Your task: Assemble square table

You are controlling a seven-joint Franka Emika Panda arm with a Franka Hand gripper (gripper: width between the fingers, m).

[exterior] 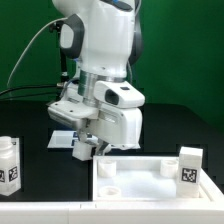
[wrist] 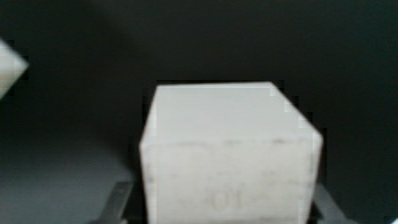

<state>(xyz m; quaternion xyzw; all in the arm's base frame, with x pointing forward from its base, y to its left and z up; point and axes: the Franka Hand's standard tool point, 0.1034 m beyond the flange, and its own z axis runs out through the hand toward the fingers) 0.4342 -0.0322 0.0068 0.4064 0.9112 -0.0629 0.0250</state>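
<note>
**Your gripper holds 1 table leg beside the slab**
Exterior view: your gripper point(exterior: 84, 142) is clamped on the held leg point(exterior: 82, 150), near the rim of the white slab point(exterior: 140, 186); 2 tagged legs stand apart, the left leg point(exterior: 10, 166) and the right leg point(exterior: 190, 166). Wrist view: the held leg point(wrist: 228, 150) is in the lower middle of your frame, on its side.

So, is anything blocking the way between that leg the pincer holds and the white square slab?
Nothing visible does. The leg in the pincer hangs right by the slab, at one corner; another leg, at the exterior view's right, stands well aside.
</note>
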